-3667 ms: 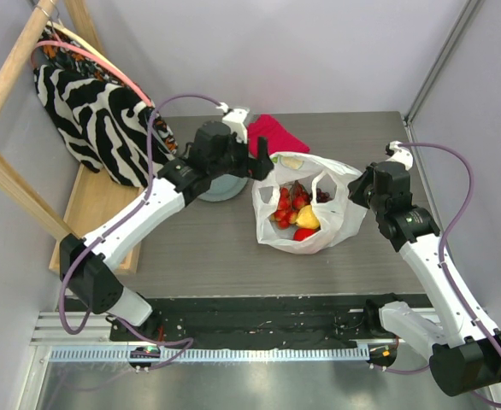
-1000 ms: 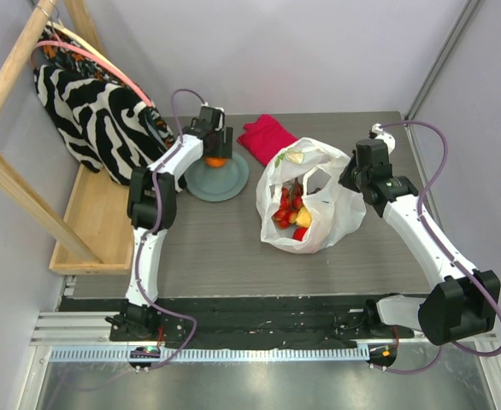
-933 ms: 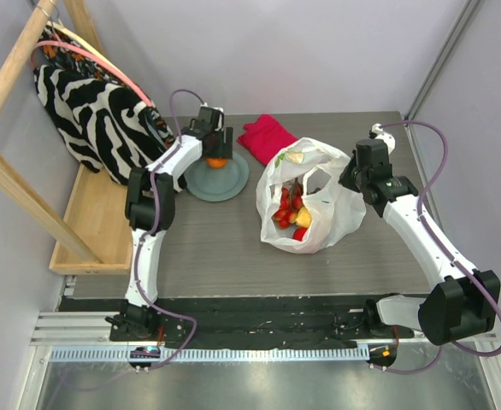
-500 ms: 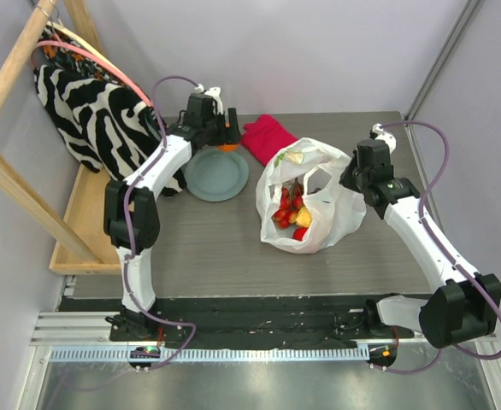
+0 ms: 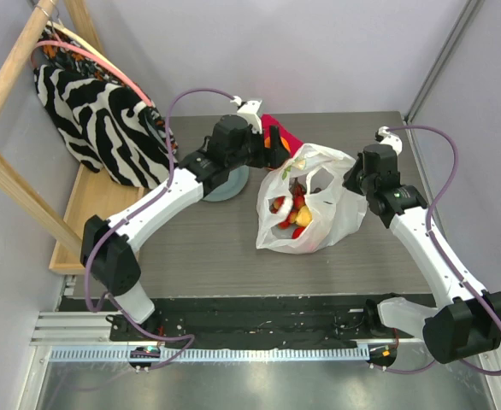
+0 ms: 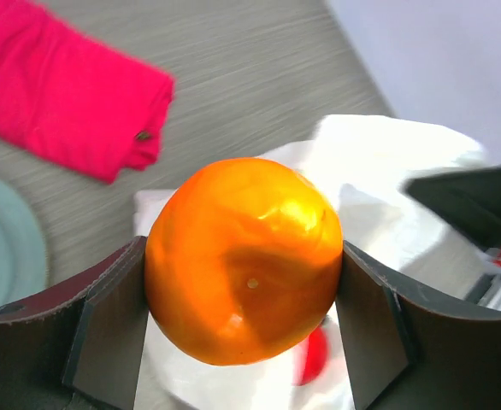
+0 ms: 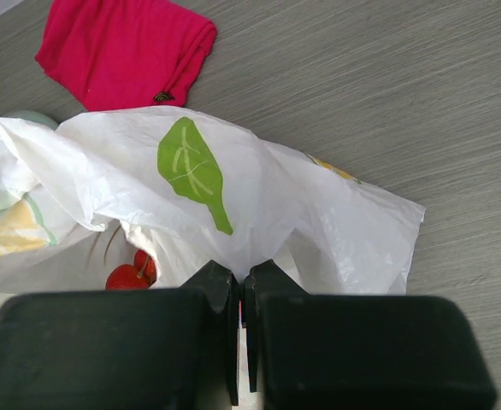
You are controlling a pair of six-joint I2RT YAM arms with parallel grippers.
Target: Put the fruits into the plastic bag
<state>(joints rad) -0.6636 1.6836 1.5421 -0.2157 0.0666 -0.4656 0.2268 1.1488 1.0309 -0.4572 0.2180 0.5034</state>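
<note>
- Left gripper [image 6: 242, 249]: jaws clamping the orange [image 6: 244, 265], over the rim of the plastic bag [image 6: 387, 162];
- Right gripper [image 7: 242, 286]: jaws pinching the bag's film, propping its mouth;
- Centre over the opening, lower, then release.

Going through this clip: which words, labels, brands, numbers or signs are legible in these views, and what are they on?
No readable text in any view.
The thin white plastic bag bears only pictures, a green leaf and a yellow lemon slice, no lettering.
The crimson red cloth has a small dark tag, too small to read.
The glossy orange shows no sticker.
</note>
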